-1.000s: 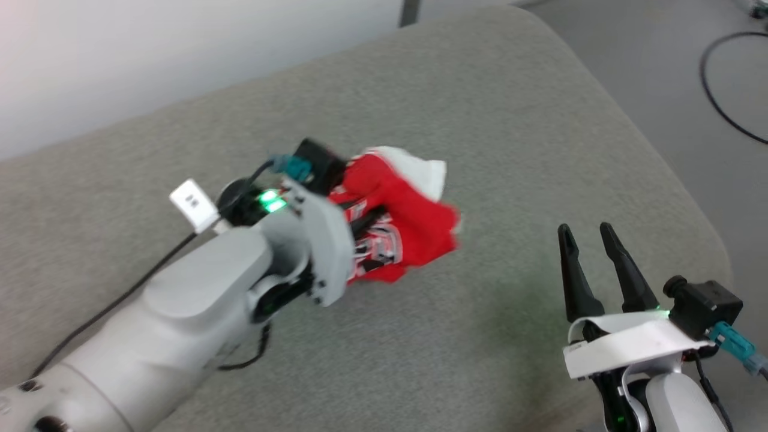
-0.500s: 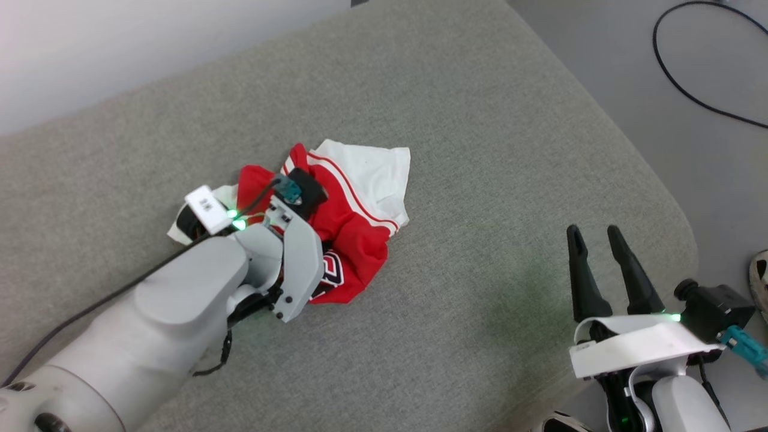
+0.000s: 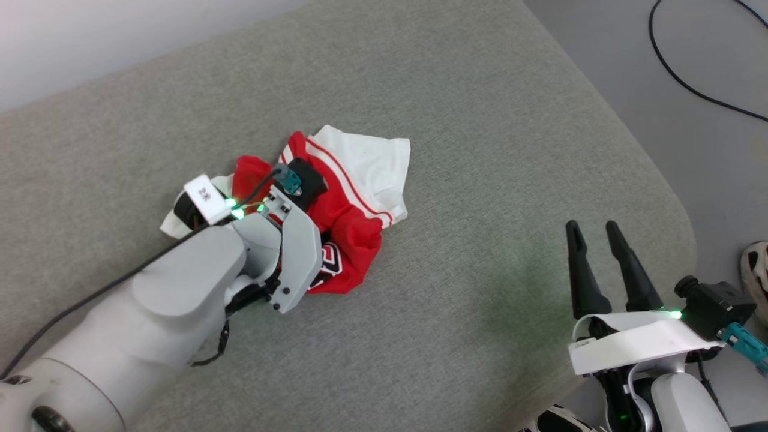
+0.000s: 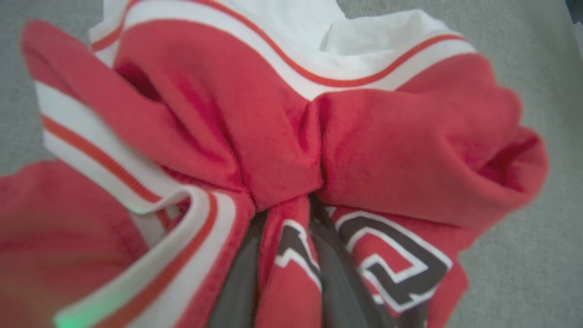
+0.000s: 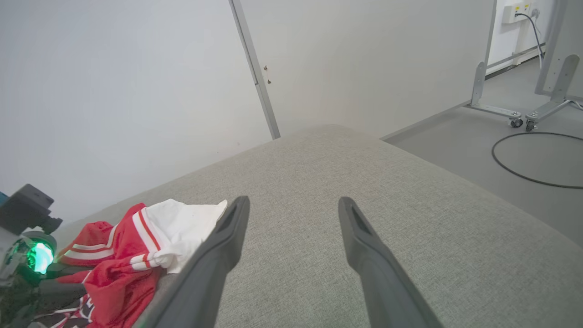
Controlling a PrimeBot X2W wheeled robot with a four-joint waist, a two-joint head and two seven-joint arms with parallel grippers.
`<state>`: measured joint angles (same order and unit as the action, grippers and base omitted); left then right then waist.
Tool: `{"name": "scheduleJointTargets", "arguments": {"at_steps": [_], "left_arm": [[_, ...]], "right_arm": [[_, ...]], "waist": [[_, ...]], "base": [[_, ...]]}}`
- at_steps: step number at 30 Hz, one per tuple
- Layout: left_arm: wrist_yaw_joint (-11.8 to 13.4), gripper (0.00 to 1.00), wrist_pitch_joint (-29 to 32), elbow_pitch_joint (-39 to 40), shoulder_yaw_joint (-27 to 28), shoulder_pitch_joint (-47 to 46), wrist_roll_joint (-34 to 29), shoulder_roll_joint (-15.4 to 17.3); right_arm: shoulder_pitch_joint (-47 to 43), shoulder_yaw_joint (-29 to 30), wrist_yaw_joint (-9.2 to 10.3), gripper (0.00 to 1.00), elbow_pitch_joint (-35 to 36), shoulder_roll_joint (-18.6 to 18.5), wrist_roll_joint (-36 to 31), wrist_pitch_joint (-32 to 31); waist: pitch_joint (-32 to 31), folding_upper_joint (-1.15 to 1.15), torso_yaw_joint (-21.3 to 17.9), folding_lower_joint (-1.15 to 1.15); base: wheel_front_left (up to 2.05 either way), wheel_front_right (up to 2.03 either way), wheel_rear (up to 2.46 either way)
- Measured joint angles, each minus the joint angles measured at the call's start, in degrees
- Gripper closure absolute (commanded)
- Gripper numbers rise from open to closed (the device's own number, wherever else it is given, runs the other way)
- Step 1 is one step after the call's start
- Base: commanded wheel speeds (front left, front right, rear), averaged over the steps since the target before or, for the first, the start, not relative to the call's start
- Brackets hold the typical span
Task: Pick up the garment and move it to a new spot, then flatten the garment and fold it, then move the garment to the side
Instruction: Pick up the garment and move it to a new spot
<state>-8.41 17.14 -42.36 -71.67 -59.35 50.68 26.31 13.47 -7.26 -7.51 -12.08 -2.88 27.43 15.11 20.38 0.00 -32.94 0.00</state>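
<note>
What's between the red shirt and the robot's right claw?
Just bare grey cushion. In the head view, that stretch runs plain from the shirt to the open right gripper.

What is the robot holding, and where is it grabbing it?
The left gripper has a red fold of the shirt, by the lettering, between its fingers; whether it grips cannot be told. The right gripper is open, empty.
</note>
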Motion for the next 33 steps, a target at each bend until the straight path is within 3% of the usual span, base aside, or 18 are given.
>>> {"name": "scheduleJointTargets", "arguments": {"at_steps": [1,7,15,20,25,28,33], "left_arm": [[0.0,0.00,-1.3,-0.1,-0.2,0.0,0.2,-0.1],[0.5,0.00,-10.0,0.6,-1.2,-0.1,3.3,-2.2],[0.9,0.00,-22.5,5.4,0.3,2.2,11.0,-2.4],[0.9,0.00,-29.3,6.6,2.9,7.2,16.3,-2.5],[0.9,0.00,-31.9,3.8,5.4,14.6,18.1,-3.6],[0.9,0.00,-32.1,2.6,9.2,18.8,17.6,-4.6],[0.9,0.00,-32.3,2.7,20.5,26.0,12.4,-5.2]], "right_arm": [[0.0,0.1,0.00,0.00,-0.1,0.0,-0.5,0.0],[0.0,0.9,0.00,0.00,-0.9,0.0,-3.9,0.0],[0.0,1.7,0.00,0.00,-2.2,0.0,-9.5,0.0],[-1.0,3.3,-0.01,0.00,-3.2,0.1,-12.7,0.0],[-3.0,5.9,-0.01,0.00,-4.1,-0.5,-15.7,0.0],[-4.9,7.6,-0.01,0.00,-4.4,-2.0,-16.4,0.0],[-8.0,10.7,0.00,0.00,-4.6,-3.7,-16.6,0.0]], "waist": [[-0.2,0.00,0.2,0.00],[-1.3,0.00,3.6,0.00],[-4.7,0.00,11.0,0.00],[-7.0,0.00,16.1,0.00],[-9.0,0.00,21.4,0.00],[-10.1,0.00,24.7,0.00],[-11.9,0.00,30.3,0.00]], "base": [[0.00,0.00,0.00],[0.00,0.00,0.00],[0.00,0.00,0.00],[0.00,0.00,0.00],[0.00,0.00,0.00],[0.00,0.00,0.00],[0.00,0.00,0.00]]}}
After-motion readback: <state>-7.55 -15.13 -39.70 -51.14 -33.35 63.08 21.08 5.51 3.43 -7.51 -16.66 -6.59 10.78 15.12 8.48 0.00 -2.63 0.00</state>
